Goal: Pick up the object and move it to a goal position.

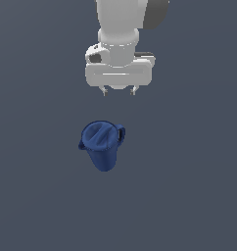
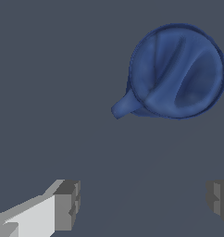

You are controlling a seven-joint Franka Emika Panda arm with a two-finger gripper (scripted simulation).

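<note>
one blue pitcher (image 1: 102,144) sits, seemingly upright, apart from one wide-spread, empty pincer (image 1: 119,91).

Bare floor all around pitcher (image 1: 102,143), open gripper (image 1: 119,91) apart

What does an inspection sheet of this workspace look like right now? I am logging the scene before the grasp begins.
Surface: plain dark grey floor, uniform, no markings seen.
Job's things: dark blue pitcher standing on the surface, untouched; in the exterior view its handle is on that view's right and its spout on that view's left. No goal marker seen.
Clutter: nothing seen.
Grippers: white end effector up above the surface, beyond the pitcher in the exterior view and apart from it; fingers spread wide, nothing between them.
Cables: nothing seen.
Surroundings: same flat grey all around; no walls or fixtures seen.
</note>
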